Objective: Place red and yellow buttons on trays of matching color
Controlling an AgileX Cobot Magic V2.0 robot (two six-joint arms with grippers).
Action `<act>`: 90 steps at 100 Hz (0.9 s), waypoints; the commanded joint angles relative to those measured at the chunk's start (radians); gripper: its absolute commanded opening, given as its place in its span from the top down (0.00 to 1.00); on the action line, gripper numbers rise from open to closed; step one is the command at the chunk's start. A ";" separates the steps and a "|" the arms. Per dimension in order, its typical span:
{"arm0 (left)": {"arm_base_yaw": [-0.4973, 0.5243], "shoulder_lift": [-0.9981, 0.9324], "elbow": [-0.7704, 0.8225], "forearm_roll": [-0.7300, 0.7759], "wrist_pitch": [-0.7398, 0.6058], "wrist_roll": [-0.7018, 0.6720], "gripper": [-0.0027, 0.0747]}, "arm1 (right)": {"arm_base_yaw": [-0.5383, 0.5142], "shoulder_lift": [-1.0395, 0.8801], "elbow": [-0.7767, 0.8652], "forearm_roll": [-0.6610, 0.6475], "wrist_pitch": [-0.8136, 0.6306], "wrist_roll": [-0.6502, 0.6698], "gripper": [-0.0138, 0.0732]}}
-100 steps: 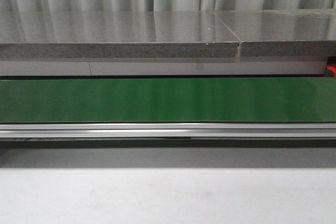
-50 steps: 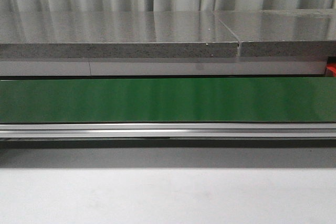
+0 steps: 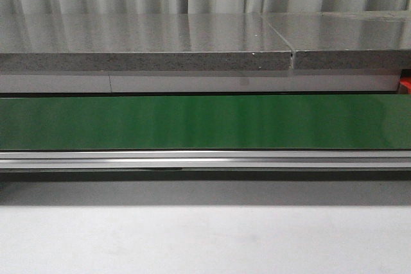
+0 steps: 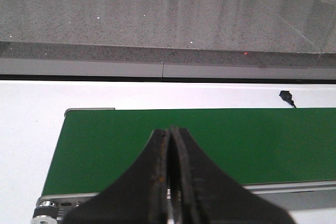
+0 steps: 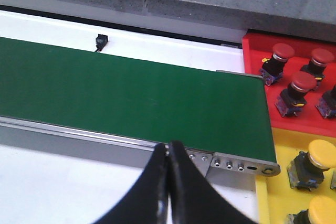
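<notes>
In the right wrist view a red tray [image 5: 252,45] holds several red buttons [image 5: 303,83], and beside it a yellow tray [image 5: 275,198] holds yellow buttons [image 5: 321,155]. Both trays sit past the end of the green conveyor belt [image 5: 131,95]. My right gripper [image 5: 168,146] is shut and empty, hovering over the belt's near metal rail. My left gripper [image 4: 170,130] is shut and empty above the other end of the belt [image 4: 157,145]. The belt [image 3: 205,122] carries no button in any view. Neither gripper shows in the front view.
A grey stone counter [image 3: 148,43] runs behind the belt. A small black sensor [image 5: 100,41] stands on the white surface behind the belt, also seen as a sensor [image 4: 286,96] in the left wrist view. A sliver of the red tray [image 3: 406,85] shows at the front view's right edge.
</notes>
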 commanded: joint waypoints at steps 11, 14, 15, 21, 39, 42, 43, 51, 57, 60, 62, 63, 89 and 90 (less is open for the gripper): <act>-0.009 0.008 -0.027 -0.017 -0.070 -0.001 0.99 | 0.000 0.009 -0.025 0.015 -0.064 -0.011 0.98; -0.009 0.008 -0.027 -0.017 -0.070 -0.001 0.99 | 0.000 0.009 -0.025 0.015 -0.064 -0.011 0.98; -0.009 0.008 -0.027 -0.017 -0.070 -0.001 0.99 | 0.000 0.009 -0.025 0.015 -0.064 -0.011 0.98; -0.009 0.008 -0.027 -0.017 -0.070 -0.001 0.99 | 0.000 0.009 -0.025 0.015 -0.064 -0.011 0.98; -0.009 0.008 -0.027 -0.017 -0.070 -0.001 0.99 | 0.000 0.009 -0.025 0.015 -0.064 -0.011 0.98; -0.009 0.008 -0.027 -0.017 -0.070 -0.001 0.99 | 0.000 0.009 -0.025 0.015 -0.064 -0.011 0.98; -0.009 0.008 -0.027 -0.017 -0.070 -0.001 0.99 | 0.000 0.009 -0.025 0.015 -0.064 -0.011 0.98; -0.009 0.008 -0.027 -0.017 -0.070 -0.001 0.99 | 0.000 0.009 -0.025 0.015 -0.064 -0.011 0.98; -0.009 0.008 -0.027 -0.017 -0.070 -0.001 0.99 | 0.000 0.009 -0.025 0.015 -0.064 -0.011 0.98; -0.009 0.008 -0.027 -0.017 -0.070 -0.001 0.99 | 0.000 0.009 -0.025 0.015 -0.065 -0.011 0.98; -0.009 0.008 -0.027 -0.017 -0.070 -0.001 0.99 | 0.000 0.009 -0.025 0.015 -0.065 -0.011 0.98; -0.009 0.008 -0.027 -0.017 -0.070 -0.001 0.99 | 0.000 0.009 -0.025 0.016 -0.065 -0.011 0.98; -0.009 0.008 -0.027 -0.017 -0.070 -0.001 0.99 | 0.000 0.008 -0.025 0.012 -0.070 0.017 0.98; -0.009 0.008 -0.027 -0.017 -0.070 -0.001 0.99 | 0.000 0.006 -0.025 0.010 -0.071 0.020 0.98</act>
